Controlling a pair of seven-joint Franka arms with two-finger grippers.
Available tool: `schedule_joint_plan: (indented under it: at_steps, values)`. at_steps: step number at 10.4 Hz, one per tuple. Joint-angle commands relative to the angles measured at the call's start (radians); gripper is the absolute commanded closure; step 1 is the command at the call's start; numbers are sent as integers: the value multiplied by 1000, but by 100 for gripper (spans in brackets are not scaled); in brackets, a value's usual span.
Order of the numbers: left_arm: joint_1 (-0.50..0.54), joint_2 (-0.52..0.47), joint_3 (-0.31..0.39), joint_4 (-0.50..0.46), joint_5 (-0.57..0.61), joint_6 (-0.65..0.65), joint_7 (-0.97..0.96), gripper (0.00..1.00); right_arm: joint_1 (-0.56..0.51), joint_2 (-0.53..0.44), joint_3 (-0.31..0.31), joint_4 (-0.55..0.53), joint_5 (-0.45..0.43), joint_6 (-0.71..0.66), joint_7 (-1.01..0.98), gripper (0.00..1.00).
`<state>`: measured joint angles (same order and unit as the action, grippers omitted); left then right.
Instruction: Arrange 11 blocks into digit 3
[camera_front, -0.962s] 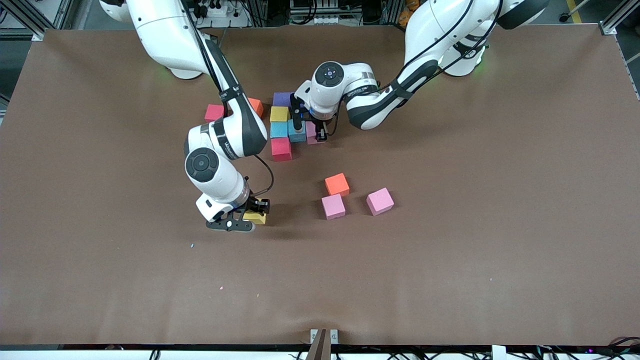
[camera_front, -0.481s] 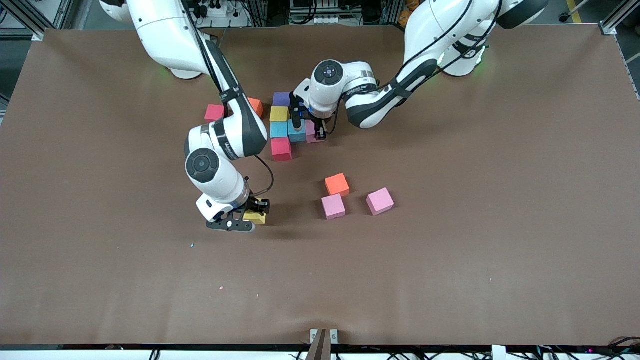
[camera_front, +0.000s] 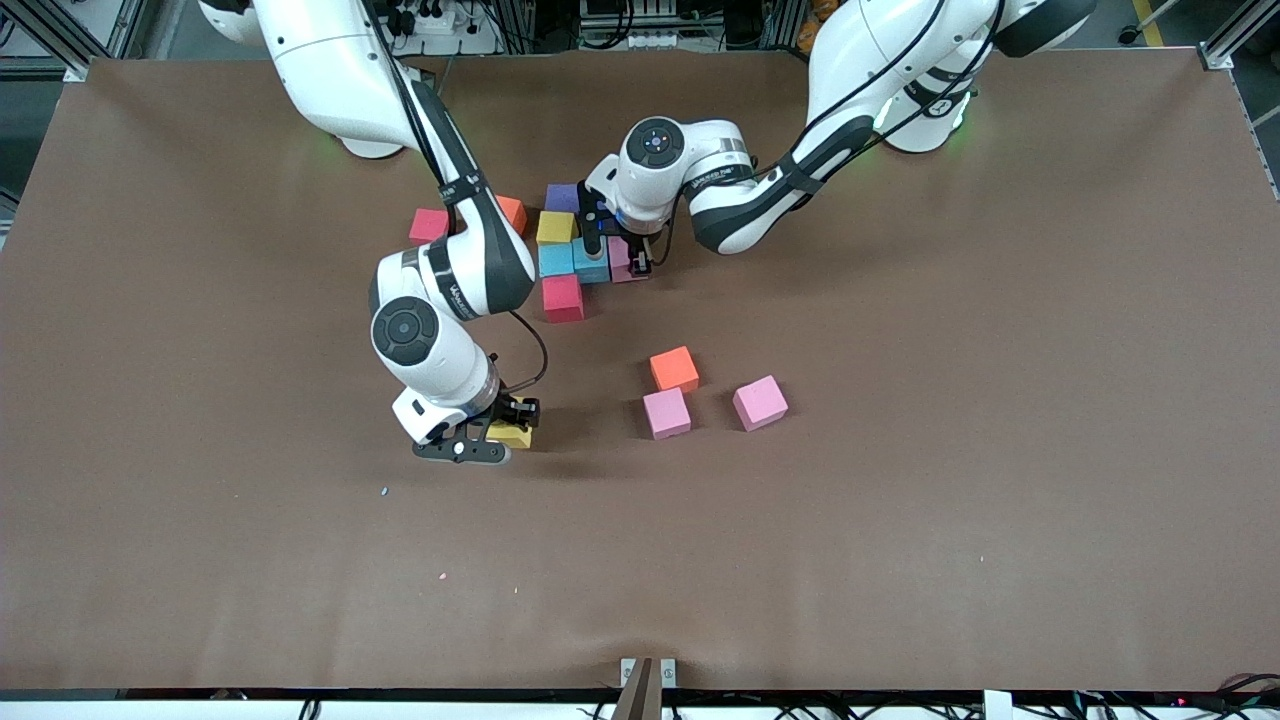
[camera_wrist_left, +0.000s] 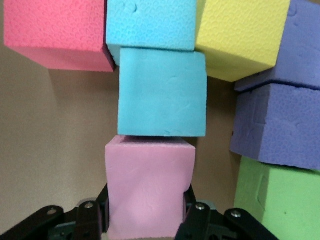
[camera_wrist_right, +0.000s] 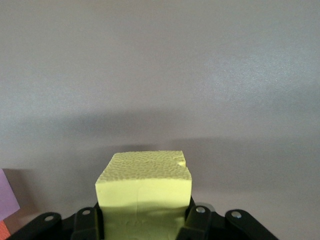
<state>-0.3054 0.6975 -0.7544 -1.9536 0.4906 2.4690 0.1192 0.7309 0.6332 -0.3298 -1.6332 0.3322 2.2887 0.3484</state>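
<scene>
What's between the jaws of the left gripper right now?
The left gripper is shut on a pink block, which touches a blue block. The pink block's underside is hidden.

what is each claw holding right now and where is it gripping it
The left claw grips a pink block by two opposite sides, pressed against the blue block. The right claw grips a yellow block by its sides.

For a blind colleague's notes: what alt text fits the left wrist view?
The left claw grips a pink block pressed against a blue block. Around these sit a second blue block, plus red, yellow, purple and green blocks.
</scene>
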Motion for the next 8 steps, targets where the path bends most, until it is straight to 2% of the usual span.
schedule_joint_plan:
  at_steps: [1, 8]
  values:
    - [9, -26, -6, -21, -12, -18, 19, 72, 1, 8, -2, 19, -10, -11, 23, 74]
    - [-4, -15, -6, -5, -9, -16, 27, 72, 1, 8, -2, 19, -10, -11, 23, 74]
